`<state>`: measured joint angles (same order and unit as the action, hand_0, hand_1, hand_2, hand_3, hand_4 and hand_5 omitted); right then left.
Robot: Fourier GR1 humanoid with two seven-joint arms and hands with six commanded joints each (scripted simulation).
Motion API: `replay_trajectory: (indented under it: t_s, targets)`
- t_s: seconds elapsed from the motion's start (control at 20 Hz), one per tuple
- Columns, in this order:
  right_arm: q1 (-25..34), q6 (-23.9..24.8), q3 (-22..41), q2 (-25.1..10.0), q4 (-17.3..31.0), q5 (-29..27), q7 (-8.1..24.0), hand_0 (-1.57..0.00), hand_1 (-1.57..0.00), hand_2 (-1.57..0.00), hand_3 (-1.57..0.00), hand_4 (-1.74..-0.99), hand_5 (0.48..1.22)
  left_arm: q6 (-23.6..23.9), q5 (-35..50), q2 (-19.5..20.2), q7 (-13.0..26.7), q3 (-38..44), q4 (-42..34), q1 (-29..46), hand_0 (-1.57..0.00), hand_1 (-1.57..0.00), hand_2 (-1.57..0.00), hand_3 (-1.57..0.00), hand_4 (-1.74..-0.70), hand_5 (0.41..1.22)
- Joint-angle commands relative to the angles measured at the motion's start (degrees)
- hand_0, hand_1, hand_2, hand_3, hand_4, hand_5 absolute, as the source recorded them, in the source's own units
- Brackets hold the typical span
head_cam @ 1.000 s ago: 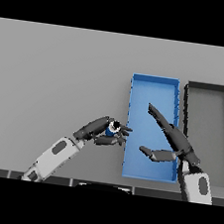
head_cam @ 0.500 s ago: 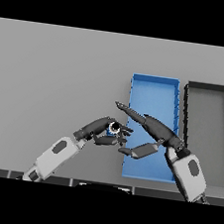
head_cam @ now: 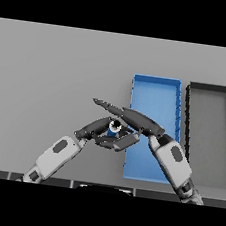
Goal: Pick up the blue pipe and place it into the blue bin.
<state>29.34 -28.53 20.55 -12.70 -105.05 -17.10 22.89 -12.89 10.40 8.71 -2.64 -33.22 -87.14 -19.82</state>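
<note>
The blue bin (head_cam: 155, 95) lay open on the grey table (head_cam: 50, 66), nothing showing on its bare floor, and a black bin (head_cam: 212, 93) sat just beside it on the right. The blue pipe (head_cam: 114, 127) was left of the blue bin, pinched in the left hand (head_cam: 100, 128). The right hand (head_cam: 134, 119) reached over it, fingers (head_cam: 103, 103) straight, thumb beneath.

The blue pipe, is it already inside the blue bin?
No, the blue pipe is between the two robot hands over the grey table, just left of the blue bin.
</note>
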Motion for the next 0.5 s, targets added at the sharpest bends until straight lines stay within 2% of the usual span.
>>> replay_trajectory:
  t_s: [0.0,0.05,0.1,0.15,0.25,0.3,0.35,0.4,0.45]
  targets:
    - [0.7,-0.4,0.2,0.7,1.1,0.3,-0.7,0.00,-0.01,-0.04,0.00,-1.231,0.512,-0.1,0.1,0.0,0.3,0.2,0.1,-0.4,-1.57,-1.57,-1.57,-1.45,-1.72,1.221]
    - [1.3,-1.2,0.1,0.9,2.1,-0.4,-0.7,-0.01,-0.04,-0.07,-0.01,-1.241,0.516,-0.8,1.0,0.0,0.5,0.4,0.4,-0.5,-1.57,-1.57,-1.57,-1.47,-1.72,1.221]
    - [1.9,-1.4,0.4,1.3,2.4,-0.6,-0.2,-0.05,-0.08,-0.11,-0.04,-1.268,0.519,-1.6,1.6,0.6,0.2,0.5,-0.2,-0.1,-1.57,-1.57,-1.57,-1.40,-1.72,1.221]
    - [3.0,-1.8,0.6,1.6,3.3,-0.8,0.4,-0.14,-0.17,-0.19,-0.11,-1.308,0.523,-1.4,-0.2,0.8,-2.4,0.1,-0.2,0.0,-1.50,-1.39,-1.37,-1.15,-1.63,1.221]
    - [4.4,-2.7,1.0,2.1,3.8,-1.3,1.4,-0.48,-0.50,-0.50,-0.37,-1.390,0.538,0.8,-5.4,2.2,2.2,-1.5,-0.4,-1.7,-0.99,-0.90,-0.87,-0.74,-1.59,1.221]
    - [4.2,-3.2,1.8,2.4,3.7,-1.6,0.9,-0.70,-0.71,-0.71,-0.56,-1.453,0.551,1.4,-6.2,2.4,1.0,-1.4,-1.1,-1.2,-0.88,-0.83,-0.80,-0.67,-1.61,1.221]
    - [4.6,-3.3,2.0,2.7,3.8,-2.6,1.6,-0.87,-0.89,-0.89,-0.70,-1.503,0.573,1.8,-6.3,2.1,0.7,-1.6,-1.4,-0.7,-0.89,-0.87,-0.85,-0.66,-1.64,1.221]
    - [4.8,-2.9,1.9,3.1,4.3,-3.9,2.4,-1.01,-1.02,-1.02,-0.83,-1.541,0.604,1.8,-5.1,1.3,0.1,-1.1,-0.9,-0.4,-1.03,-1.01,-0.99,-0.62,-1.66,1.192]
    - [5.2,-2.1,1.6,3.6,4.7,-4.7,2.7,-1.12,-1.13,-1.13,-0.98,-1.513,0.650,1.6,-3.5,0.5,-0.2,-0.5,-1.1,0.1,-1.14,-1.12,-1.11,-0.57,-1.67,1.198]
